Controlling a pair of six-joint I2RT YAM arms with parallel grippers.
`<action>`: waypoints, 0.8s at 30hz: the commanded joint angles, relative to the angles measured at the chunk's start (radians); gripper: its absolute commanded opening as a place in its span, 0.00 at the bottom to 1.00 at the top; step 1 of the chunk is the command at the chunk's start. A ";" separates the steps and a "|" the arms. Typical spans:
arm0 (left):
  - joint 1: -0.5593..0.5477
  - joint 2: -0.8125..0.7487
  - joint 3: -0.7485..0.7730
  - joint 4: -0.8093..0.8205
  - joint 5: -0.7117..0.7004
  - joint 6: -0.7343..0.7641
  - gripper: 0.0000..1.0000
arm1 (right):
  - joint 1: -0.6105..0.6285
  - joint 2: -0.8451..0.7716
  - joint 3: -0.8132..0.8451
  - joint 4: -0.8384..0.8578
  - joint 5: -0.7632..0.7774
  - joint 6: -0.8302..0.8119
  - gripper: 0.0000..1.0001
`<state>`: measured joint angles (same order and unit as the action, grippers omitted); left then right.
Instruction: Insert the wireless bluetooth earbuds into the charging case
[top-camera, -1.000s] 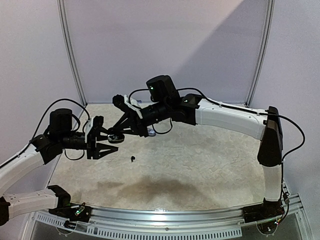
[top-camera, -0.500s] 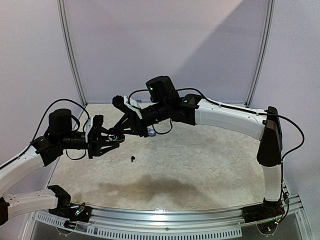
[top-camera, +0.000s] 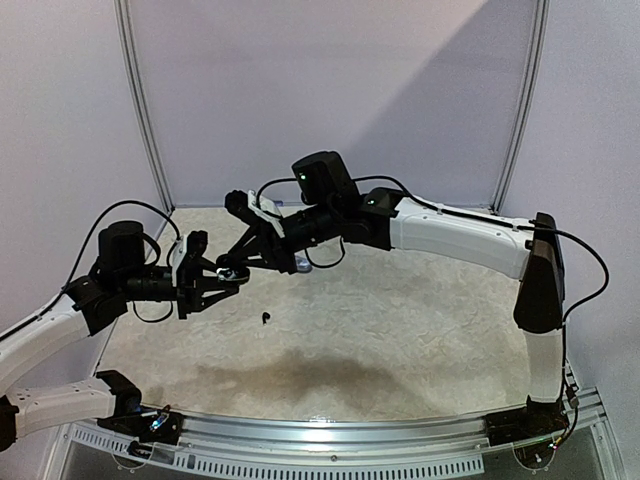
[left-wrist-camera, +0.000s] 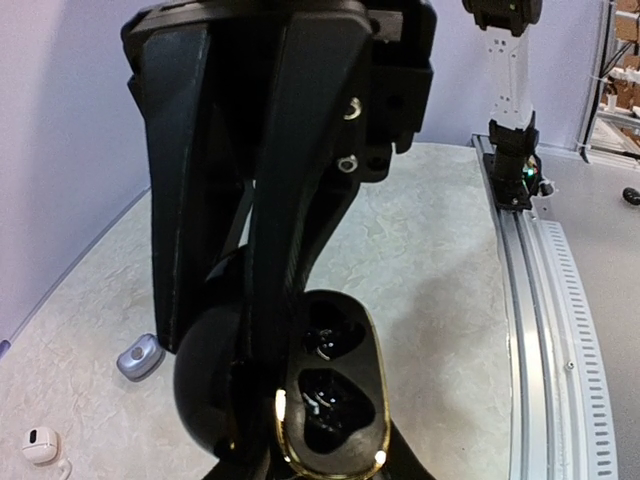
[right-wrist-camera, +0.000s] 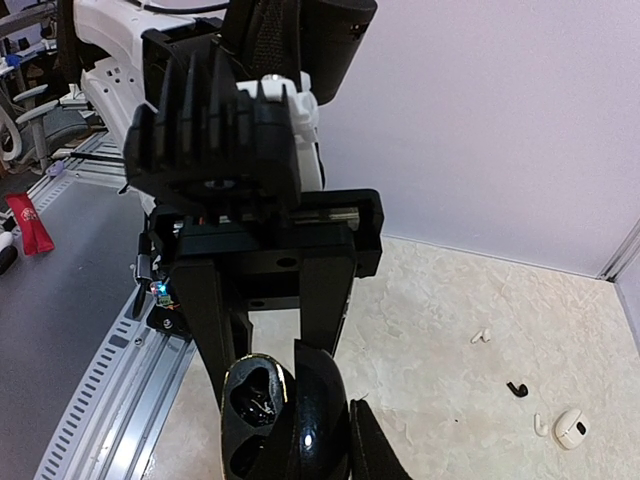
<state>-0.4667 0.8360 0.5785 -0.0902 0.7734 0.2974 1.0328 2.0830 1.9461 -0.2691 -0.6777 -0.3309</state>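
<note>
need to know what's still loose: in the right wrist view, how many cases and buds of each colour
black case: 1
white case: 1
white buds: 2
black bud: 1
total: 5

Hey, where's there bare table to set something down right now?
Free: the table's right half, from the black earbud across to the right arm's upright link, and the near strip along the rail. Crowded: left-centre, where the left arm meets the right on the open black charging case.
</note>
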 joint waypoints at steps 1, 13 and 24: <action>-0.012 -0.008 -0.009 0.057 0.007 -0.020 0.25 | 0.004 0.018 0.022 -0.011 0.007 0.001 0.00; -0.012 -0.010 -0.011 0.072 0.019 -0.020 0.33 | 0.004 0.022 0.023 -0.014 0.012 0.001 0.00; -0.012 -0.008 -0.024 0.074 0.010 -0.041 0.16 | 0.003 0.016 0.023 -0.005 0.018 0.007 0.00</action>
<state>-0.4686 0.8307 0.5762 -0.0383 0.7849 0.2752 1.0328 2.0838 1.9526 -0.2752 -0.6643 -0.3298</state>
